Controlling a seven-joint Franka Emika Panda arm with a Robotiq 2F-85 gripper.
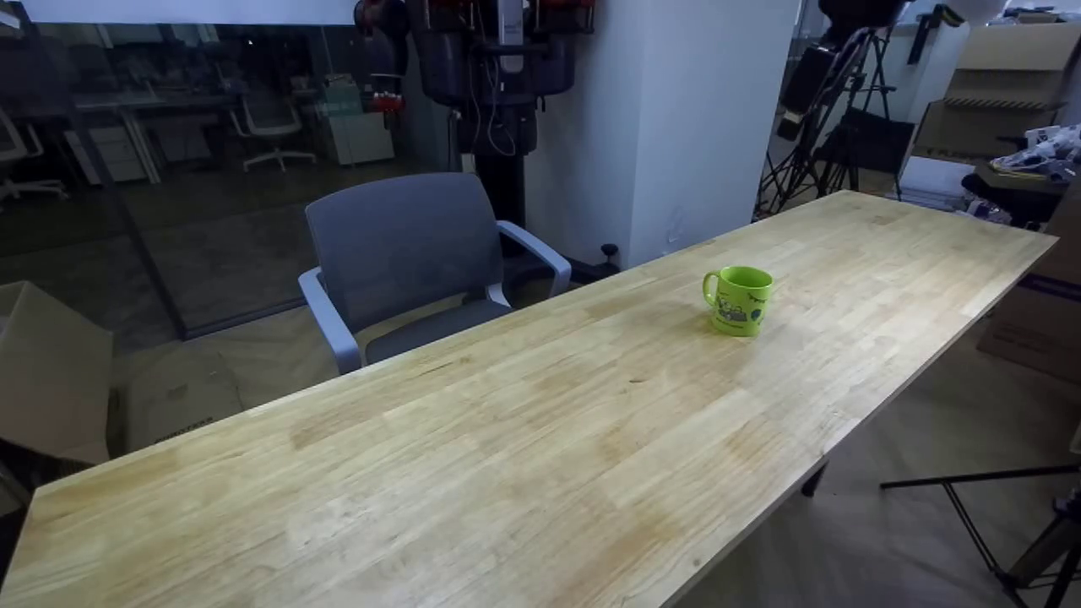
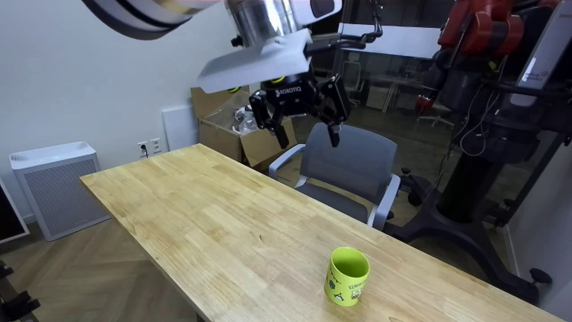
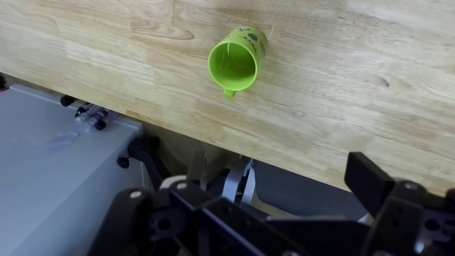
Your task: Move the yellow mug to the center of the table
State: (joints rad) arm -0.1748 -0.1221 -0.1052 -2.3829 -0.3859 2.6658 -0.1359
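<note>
The yellow mug (image 1: 741, 301) is lime green with printed figures and stands upright on the pale wooden table (image 1: 507, 439). In another exterior view the mug (image 2: 346, 279) is on the near part of the table (image 2: 214, 214), and its handle is hidden. In the wrist view the mug (image 3: 233, 67) shows its open, empty mouth, with the handle towards the table edge. My gripper (image 2: 308, 136) is open and empty, high above the table near the chair side, apart from the mug. Its spread fingers (image 3: 282, 170) show low in the wrist view. It shows at the top right in an exterior view.
A grey chair (image 1: 405, 245) with armrests stands against the table's long side; it also shows in an exterior view (image 2: 348, 165). A white pillar (image 1: 701, 110) and a red-and-black robot (image 2: 482, 89) stand behind that side. An open cardboard box (image 2: 223, 134) is beyond the table's end.
</note>
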